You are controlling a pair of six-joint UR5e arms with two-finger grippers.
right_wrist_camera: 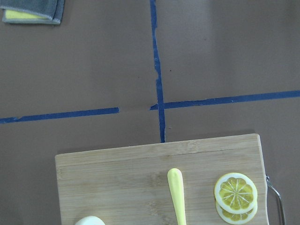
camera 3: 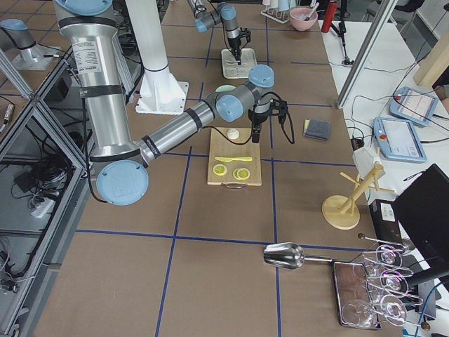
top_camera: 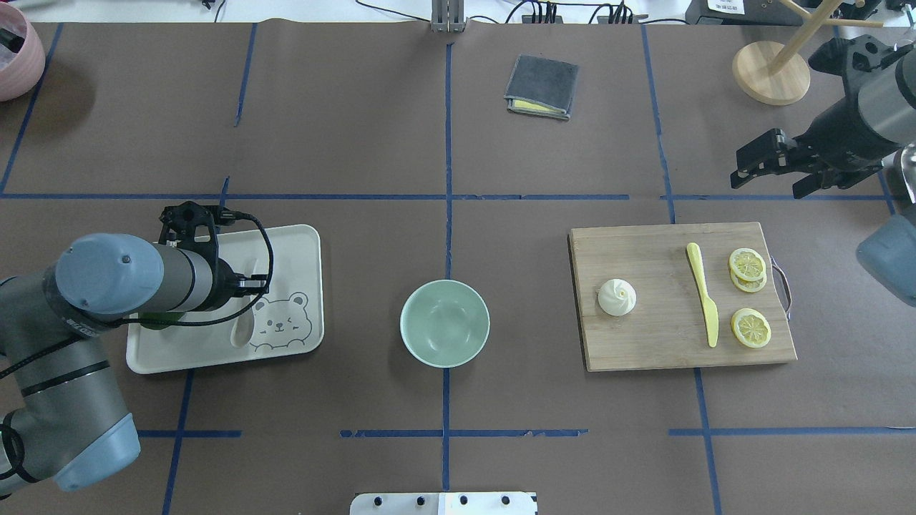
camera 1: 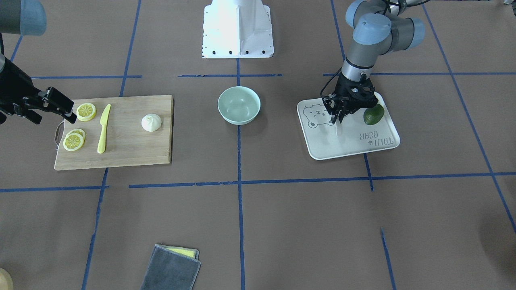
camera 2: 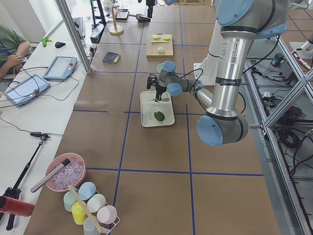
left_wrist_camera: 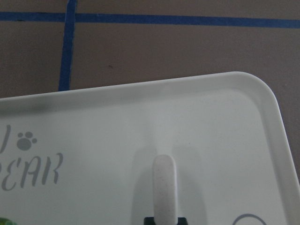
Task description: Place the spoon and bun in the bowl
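Note:
The pale spoon (left_wrist_camera: 165, 187) lies on the white bear tray (camera 1: 375, 141); in the overhead view its scoop (top_camera: 242, 330) shows below my wrist. My left gripper (camera 1: 335, 120) points down onto the tray and is shut on the spoon's handle, the black fingertips flanking it in the left wrist view. The white bun (camera 1: 151, 123) sits on the wooden cutting board (camera 1: 133, 149). The mint-green bowl (camera 1: 238, 105) stands empty at the table's middle. My right gripper (top_camera: 766, 182) is open and empty, beyond the board's far corner near the lemon slices.
A green lime (camera 1: 373, 114) lies on the tray beside my left gripper. A yellow plastic knife (camera 1: 103, 129) and lemon slices (camera 1: 86, 111) share the board. A folded grey cloth (top_camera: 542, 86) and a wooden stand (top_camera: 769, 82) are on the far side.

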